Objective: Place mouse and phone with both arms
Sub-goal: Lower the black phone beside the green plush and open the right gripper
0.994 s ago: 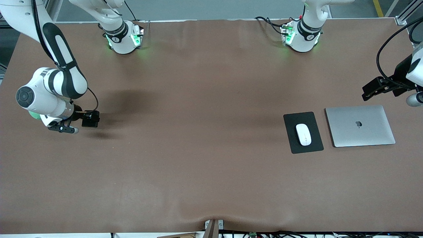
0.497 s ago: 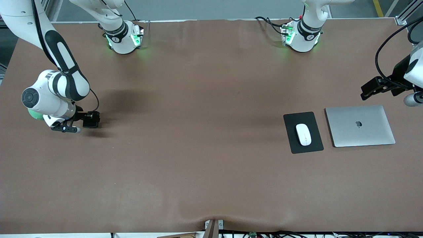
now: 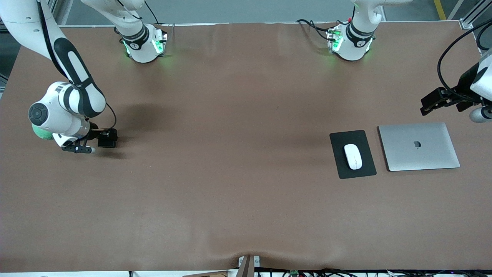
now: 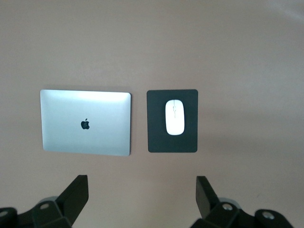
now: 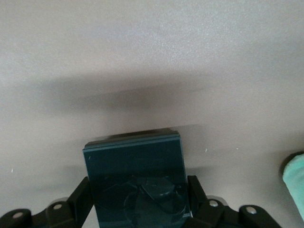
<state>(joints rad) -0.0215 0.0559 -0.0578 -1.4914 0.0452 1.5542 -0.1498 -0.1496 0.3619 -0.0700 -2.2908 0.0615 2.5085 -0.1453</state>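
Silver laptop [image 3: 419, 146] beside mouse pad [image 3: 352, 154].

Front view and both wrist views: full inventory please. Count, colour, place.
mouse: 1, white, on the mouse pad
mouse pad: 1, black, toward the left arm's end of the table, beside the laptop
laptop: 1, silver, lid closed, at the left arm's end of the table
phone: 1, black, at the right pincer, low over the right arm's end of the table
green object: 1, teal-green, mostly hidden by the right arm, kind unclear
table: 1, brown cover
left pincer: 1, black, open, in the air over the table beside the laptop, waiting
right pincer: 1, black, around the phone
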